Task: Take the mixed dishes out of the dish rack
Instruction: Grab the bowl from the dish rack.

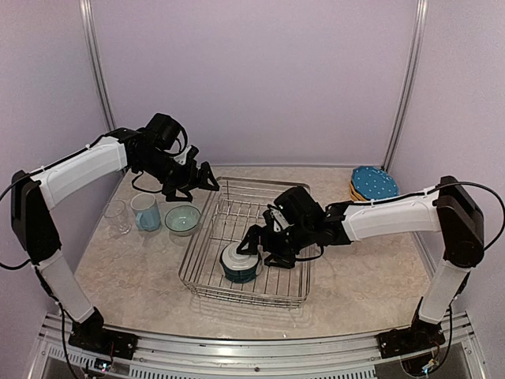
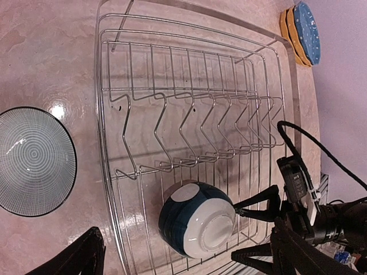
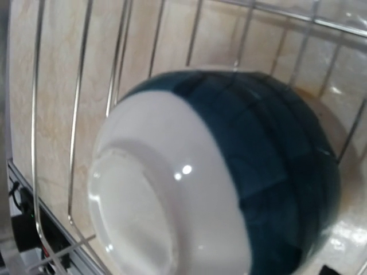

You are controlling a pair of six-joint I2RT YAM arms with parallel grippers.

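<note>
The dish rack (image 1: 278, 207) is a silver wire basket in the middle of the table. In its near half a teal bowl (image 1: 239, 264) with a white base lies upside down and tilted; it also fills the right wrist view (image 3: 229, 183). My right gripper (image 1: 255, 246) is open right beside this bowl, and its dark fingers (image 2: 258, 204) spread at the bowl's base. Above the rack's far left corner my left gripper (image 1: 199, 178) hangs open, holding nothing. The left wrist view looks down on the rack (image 2: 189, 114) and the bowl (image 2: 198, 220).
Left of the rack on the table stand a clear glass (image 1: 117, 217), a light blue mug (image 1: 146, 212) and a second bowl (image 1: 182, 219), upright. A blue plate on yellow-orange plates (image 1: 373, 184) is stacked at the back right. The rack's divider prongs (image 2: 200, 132) stand empty.
</note>
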